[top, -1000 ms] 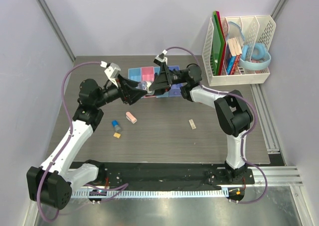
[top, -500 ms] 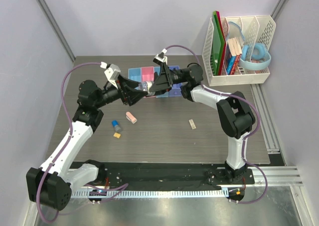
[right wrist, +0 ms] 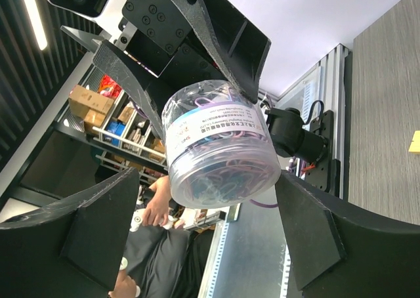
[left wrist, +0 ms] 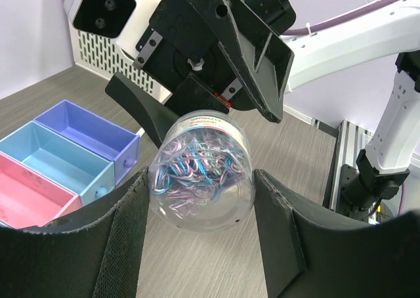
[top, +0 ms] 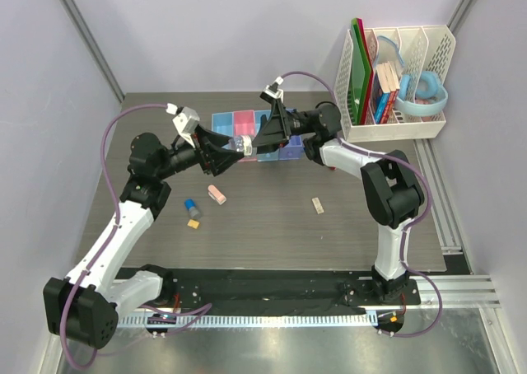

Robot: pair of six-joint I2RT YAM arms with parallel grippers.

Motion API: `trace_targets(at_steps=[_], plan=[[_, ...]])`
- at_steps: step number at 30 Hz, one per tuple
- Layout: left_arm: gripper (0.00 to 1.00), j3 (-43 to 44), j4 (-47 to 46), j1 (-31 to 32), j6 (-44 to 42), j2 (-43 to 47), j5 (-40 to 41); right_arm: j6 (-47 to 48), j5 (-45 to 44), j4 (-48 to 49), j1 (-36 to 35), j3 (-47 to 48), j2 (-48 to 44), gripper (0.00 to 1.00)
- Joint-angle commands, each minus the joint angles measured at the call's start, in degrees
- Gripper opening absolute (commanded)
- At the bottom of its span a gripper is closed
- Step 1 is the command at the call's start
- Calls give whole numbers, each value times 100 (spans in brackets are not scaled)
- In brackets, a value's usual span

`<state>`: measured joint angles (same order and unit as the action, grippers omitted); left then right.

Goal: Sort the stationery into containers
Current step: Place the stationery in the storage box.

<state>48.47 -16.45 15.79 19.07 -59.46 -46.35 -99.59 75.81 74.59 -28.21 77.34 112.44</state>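
Note:
A clear jar of coloured paper clips (top: 240,146) hangs in the air between my two grippers, in front of the row of joined bins (top: 244,120). My left gripper (top: 230,153) is shut on it; in the left wrist view both pads press the jar (left wrist: 200,170). My right gripper (top: 257,139) faces it, open, its fingers standing off the jar (right wrist: 220,144). On the table lie a pink eraser (top: 216,194), a blue-capped cylinder (top: 192,207), a tiny yellow piece (top: 194,223) and a beige eraser (top: 318,205). The bins (left wrist: 59,160) also show in the left wrist view.
A tall white perforated rack (top: 395,86) stands at the back right with books, green boards and a light-blue ring (top: 424,94). Grey walls close in left, back and right. The arm bases sit on a black rail at the near edge.
My right gripper has drawn back a little to the right, away from the jar. The left gripper has stayed nearly still with the jar in it.

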Motion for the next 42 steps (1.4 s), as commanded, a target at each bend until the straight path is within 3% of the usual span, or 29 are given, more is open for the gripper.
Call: trace_targets(at_steps=[1,9,31,33,37,39,42], plan=[[0,-13,-87,-6,-61,137,-32,1,-58,1875,35,229,-223,89],[0,-22,-122,-6,-53,119,-23,-43,-119,1945,26,308,-100,88],[1,-224,-280,-6,-219,31,82,-280,-321,2113,17,449,-126,54],[4,-259,-210,3,-351,-4,91,-280,-339,2104,17,431,-205,49],[25,-294,132,3,-781,-48,196,-254,-330,2104,17,378,-354,43],[28,-303,378,3,-1053,-48,249,-219,-313,2104,17,326,-407,40],[41,-347,607,3,-1308,5,310,-140,-278,2121,17,264,-495,34]])
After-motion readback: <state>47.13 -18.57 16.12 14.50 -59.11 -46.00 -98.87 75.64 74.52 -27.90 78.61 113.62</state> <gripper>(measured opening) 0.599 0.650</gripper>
